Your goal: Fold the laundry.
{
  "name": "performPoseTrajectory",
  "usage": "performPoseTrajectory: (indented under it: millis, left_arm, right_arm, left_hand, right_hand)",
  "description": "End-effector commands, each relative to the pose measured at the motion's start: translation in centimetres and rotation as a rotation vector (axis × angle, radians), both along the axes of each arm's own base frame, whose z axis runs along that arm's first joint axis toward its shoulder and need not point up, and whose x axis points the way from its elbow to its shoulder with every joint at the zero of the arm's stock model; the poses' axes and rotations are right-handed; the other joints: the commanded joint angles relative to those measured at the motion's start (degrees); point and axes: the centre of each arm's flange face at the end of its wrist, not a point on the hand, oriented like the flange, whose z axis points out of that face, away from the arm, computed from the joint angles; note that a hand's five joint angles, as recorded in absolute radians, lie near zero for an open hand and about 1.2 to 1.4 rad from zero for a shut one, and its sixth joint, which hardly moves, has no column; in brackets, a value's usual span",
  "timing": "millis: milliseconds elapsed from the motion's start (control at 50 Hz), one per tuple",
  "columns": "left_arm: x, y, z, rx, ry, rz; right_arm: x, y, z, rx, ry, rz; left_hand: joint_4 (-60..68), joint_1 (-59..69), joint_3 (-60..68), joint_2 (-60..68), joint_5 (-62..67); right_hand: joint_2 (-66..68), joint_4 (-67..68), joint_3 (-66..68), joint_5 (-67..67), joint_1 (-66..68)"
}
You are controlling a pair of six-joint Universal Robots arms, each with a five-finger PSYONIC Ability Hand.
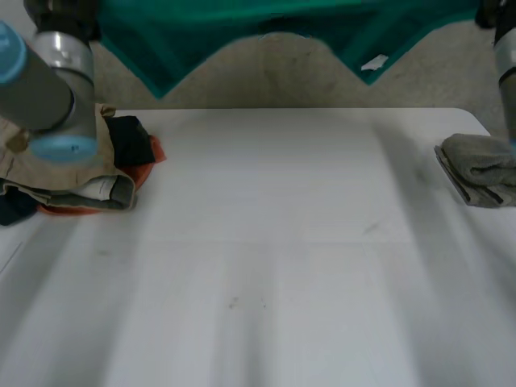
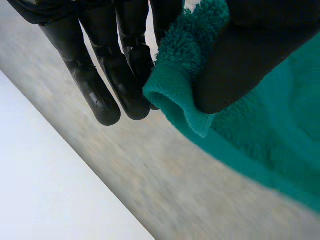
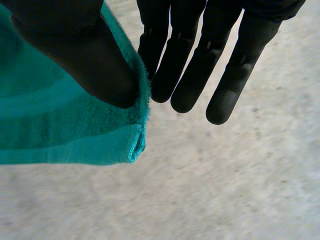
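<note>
A teal towel (image 1: 266, 24) hangs spread in the air beyond the far edge of the white tabletop (image 1: 274, 266). The left robot hand (image 2: 125, 75) pinches one top corner between thumb and fingers, and the right robot hand (image 3: 85, 50) pinches the other. Laying it flat likely calls for level, taut corners. A pile of clothes (image 1: 81, 181) sits at the tabletop's left and a folded grey cloth (image 1: 484, 169) at its right. A speckled beige floor (image 1: 274, 72) lies beyond.

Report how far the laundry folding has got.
Done: one grey cloth lies folded at the right edge of the table. In hand: the green towel hangs unfolded past the far edge, with the left hand and right hand each pinching a corner. Remaining: fold that towel, then the mixed heap of clothes at the table's left side.
</note>
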Motion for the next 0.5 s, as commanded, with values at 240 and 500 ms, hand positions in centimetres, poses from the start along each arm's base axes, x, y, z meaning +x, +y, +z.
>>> performPoseTrajectory:
  millis: [240, 500]
  left_arm:
    - [-0.1, 4.0, -20.5, 0.545, -0.130, -0.063]
    - [4.2, 14.3, -17.0, 0.828, -0.360, -0.017]
  right_arm:
    - [1.4, 1.6, -20.9, 0.693, 0.133, 0.038]
    - [-1.9, 10.9, -15.4, 1.035, 0.298, -0.003]
  left_hand:
    - [11.21, 14.54, 11.46, 11.30, 14.17]
    - [11.21, 14.54, 11.46, 11.30, 14.17]
  right_hand:
    - [12.16, 10.96, 11.26, 14.11, 15.66]
    - [12.16, 10.96, 11.26, 14.11, 15.66]
